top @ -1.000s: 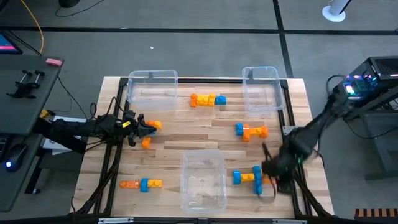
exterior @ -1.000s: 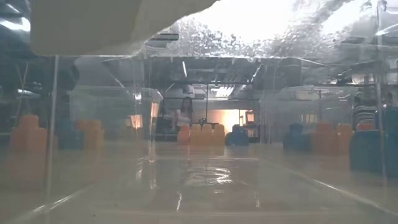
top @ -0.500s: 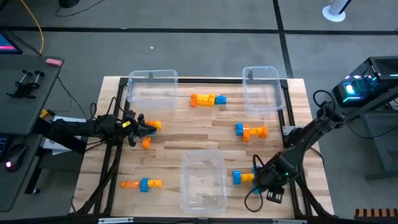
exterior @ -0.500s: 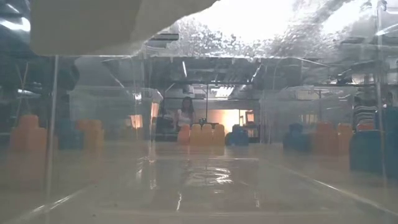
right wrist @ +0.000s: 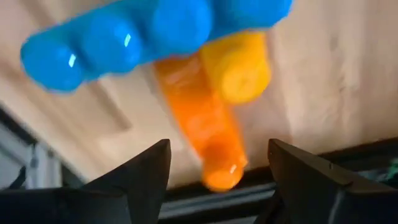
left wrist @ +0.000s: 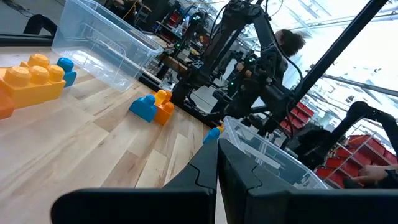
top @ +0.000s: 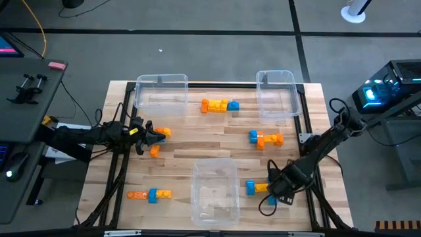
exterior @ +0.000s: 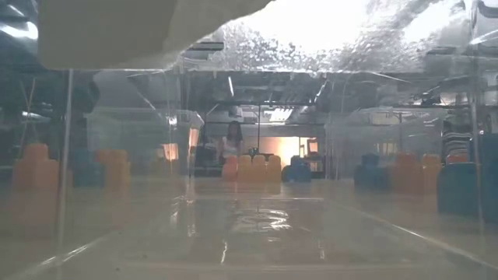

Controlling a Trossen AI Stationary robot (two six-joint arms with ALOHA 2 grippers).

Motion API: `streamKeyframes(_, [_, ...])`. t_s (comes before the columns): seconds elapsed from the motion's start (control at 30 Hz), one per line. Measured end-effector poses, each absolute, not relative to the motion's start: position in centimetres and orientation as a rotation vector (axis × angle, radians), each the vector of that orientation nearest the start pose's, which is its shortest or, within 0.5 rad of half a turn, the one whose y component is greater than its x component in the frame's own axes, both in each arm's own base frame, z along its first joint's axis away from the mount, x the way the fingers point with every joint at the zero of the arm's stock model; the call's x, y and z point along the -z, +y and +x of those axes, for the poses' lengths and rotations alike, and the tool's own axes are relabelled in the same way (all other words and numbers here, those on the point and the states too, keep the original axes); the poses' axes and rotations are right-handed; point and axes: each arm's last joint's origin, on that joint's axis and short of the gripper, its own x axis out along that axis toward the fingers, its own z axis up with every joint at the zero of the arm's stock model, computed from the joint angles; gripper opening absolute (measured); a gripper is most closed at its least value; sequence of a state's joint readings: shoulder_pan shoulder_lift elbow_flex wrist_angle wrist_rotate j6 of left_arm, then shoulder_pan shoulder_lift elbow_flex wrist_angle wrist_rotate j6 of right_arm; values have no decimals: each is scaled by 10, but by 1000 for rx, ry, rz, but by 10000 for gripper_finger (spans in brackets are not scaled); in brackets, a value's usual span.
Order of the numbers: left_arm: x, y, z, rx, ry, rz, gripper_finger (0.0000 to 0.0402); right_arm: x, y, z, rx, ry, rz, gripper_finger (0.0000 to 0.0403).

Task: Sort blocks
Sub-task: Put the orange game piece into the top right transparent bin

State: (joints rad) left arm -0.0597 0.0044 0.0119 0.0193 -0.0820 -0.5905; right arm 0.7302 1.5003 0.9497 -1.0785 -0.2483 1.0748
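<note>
Hidden or cut off: part of the near-right cluster of blocks (top: 258, 187) is covered in the high view by the right gripper (top: 275, 191); only two blue pieces and a yellow-orange piece are seen there.
Hard to make out: the low view is taken through a clear bin wall (exterior: 249, 194), so the blocks behind it are seen only as blurred orange and blue shapes, and they cannot be counted from there.
Right gripper: its fingers (right wrist: 140, 177) are seen spread apart in the right wrist view, with an orange brick (right wrist: 202, 134) of the cluster lying between them; contact with the fingers cannot be told, and the brick seems loose rather than clamped.
Left gripper (top: 156, 136): it is held closed at the left side of the table (top: 197, 148), fingers together, nothing gripped, high above the small blocks (top: 158, 141).
Clear bins, counted: three, namely one at far left (top: 161, 91), one at far right (top: 276, 94), one at near centre (top: 214, 192); no blocks are seen inside any of them.
Block groups, counted: five on the bare wood, namely far centre row (top: 220, 105), right-centre group (top: 265, 138), near-left row (top: 149, 194), the left pair, and the near-right cluster.
</note>
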Motion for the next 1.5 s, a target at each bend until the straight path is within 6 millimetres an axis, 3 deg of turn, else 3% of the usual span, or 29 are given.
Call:
streamKeyframes(0.73, [-169,-3,97,-14,-32,-592,1,-138,192,172,146,1918,117,265])
streamKeyframes(0.9, [-169,-3,97,-14,-33,-593,1,-134,193,170,149,1958,120,215])
streamKeyframes(1.03, [-169,-3,97,-14,-33,-592,1,-151,195,162,138,1972,85,131])
streamKeyframes(1.13, [-169,-3,97,-13,-33,-592,1,-169,195,154,144,1982,62,134])
streamKeyframes(1.3, [-169,-3,97,-14,-33,-593,1,-218,194,145,133,1946,157,134])
streamKeyframes(1.5, [-169,-3,97,-14,-32,-592,1,-285,183,153,101,1678,381,134])
